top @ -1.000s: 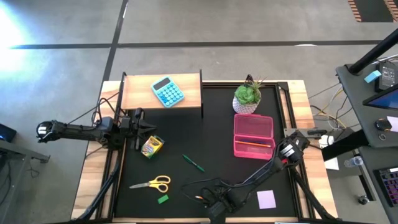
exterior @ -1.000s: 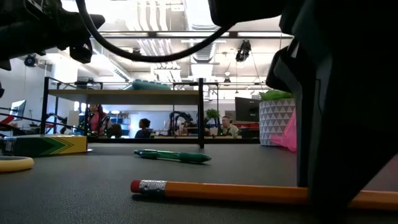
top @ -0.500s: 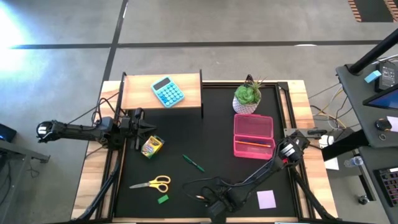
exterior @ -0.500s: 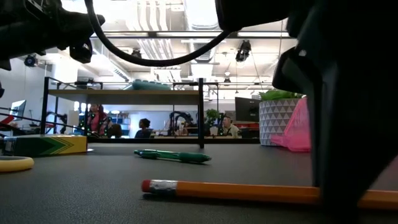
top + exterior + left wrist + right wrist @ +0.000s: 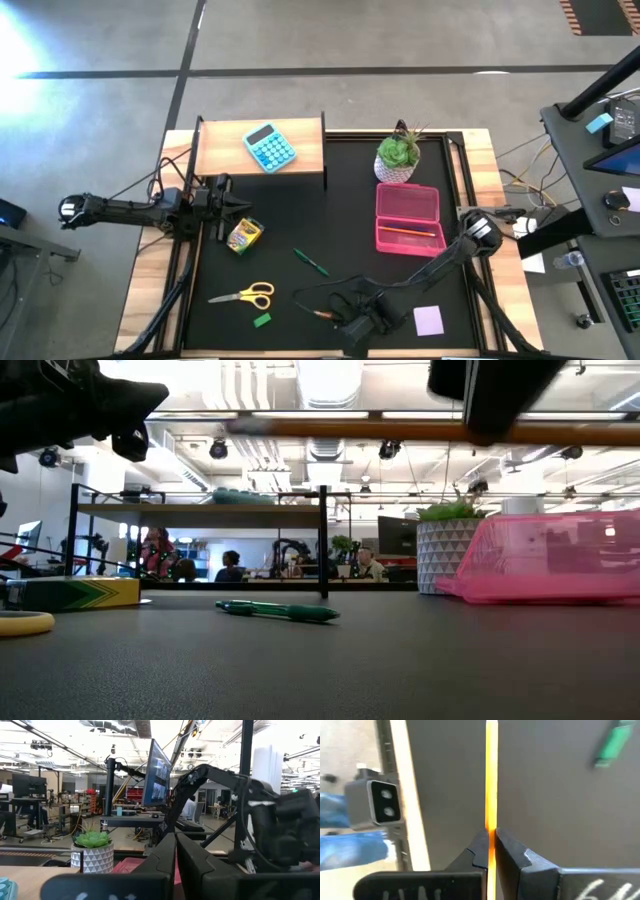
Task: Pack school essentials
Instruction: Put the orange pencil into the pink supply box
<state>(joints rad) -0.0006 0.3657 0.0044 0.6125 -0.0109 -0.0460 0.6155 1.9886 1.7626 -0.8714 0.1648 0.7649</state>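
Note:
An orange pencil (image 5: 491, 780) hangs level above the mat's near edge, with my right gripper (image 5: 491, 845) shut on it; the low view shows the pencil (image 5: 340, 430) high over the mat. On the mat lie a green pen (image 5: 311, 262), yellow-handled scissors (image 5: 245, 295), a green eraser (image 5: 262, 320), a crayon box (image 5: 244, 234) and a lilac notepad (image 5: 429, 320). My left gripper (image 5: 175, 855) waits shut over the mat's left edge, touching nothing. My right gripper pinches the pencil's shaft (image 5: 491, 822) between its two fingers, away from the end that shows free in the low view. The fingers come from above, slanting down. The pencil is lifted clear of the mat and stays level (image 5: 300, 430).
An open pink case (image 5: 407, 218) holding another pencil stands at the right, behind it a potted plant (image 5: 398, 158). A light-blue calculator (image 5: 270, 147) lies on a wooden shelf (image 5: 220, 150) at the far left. Cables loop beside my right arm (image 5: 330, 295).
My right gripper has gone up from the mat, carrying the orange pencil with it. The pencil lay flat on the mat a second ago; now it hangs level, clear above it.

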